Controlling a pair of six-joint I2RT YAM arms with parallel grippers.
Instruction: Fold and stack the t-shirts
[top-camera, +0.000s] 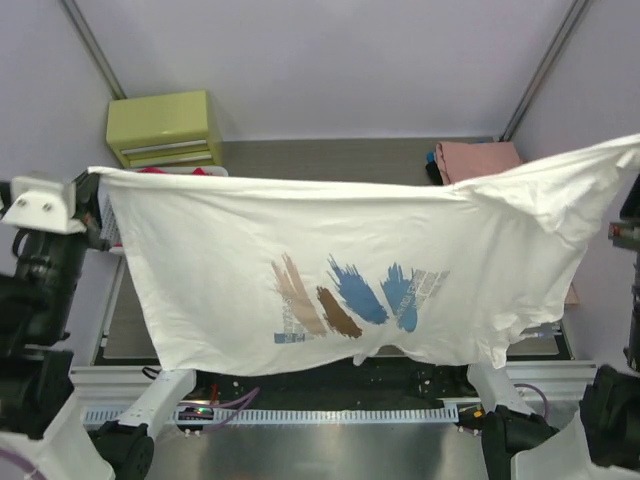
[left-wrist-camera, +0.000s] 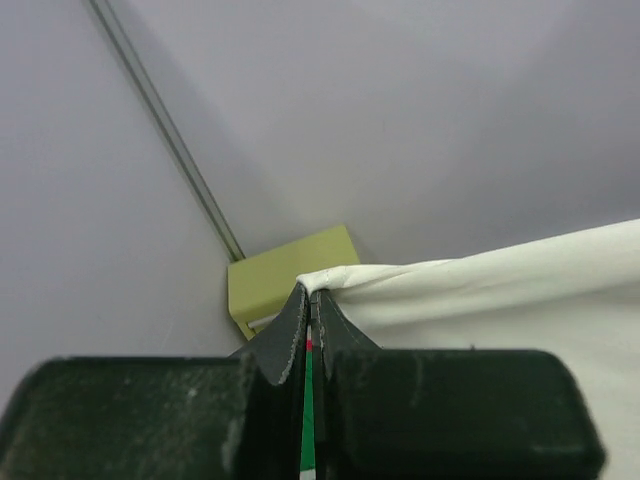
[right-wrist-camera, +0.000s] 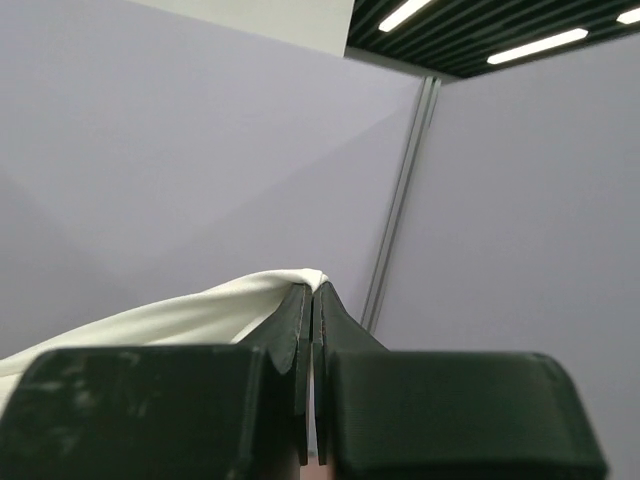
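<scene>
Above the table (top-camera: 330, 158), between the arms: one white t-shirt (top-camera: 330, 260), brush-stroke print, held spread in the air. Its left upper corner was pinched by the left gripper (left-wrist-camera: 310, 300), its right upper corner by the right gripper (right-wrist-camera: 311, 297), both clamped tight on cloth. Far right: salmon-pink t-shirt (top-camera: 478, 160), folded. Far left: yellow-green cabinet (top-camera: 165, 128).

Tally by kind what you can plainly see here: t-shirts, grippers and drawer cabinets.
T-shirts: 2 (white printed t-shirt, salmon-pink t-shirt)
Grippers: 2 (left gripper, right gripper, both clamping the white one)
Drawer cabinets: 1 (yellow-green drawer cabinet)
Total: 5
</scene>
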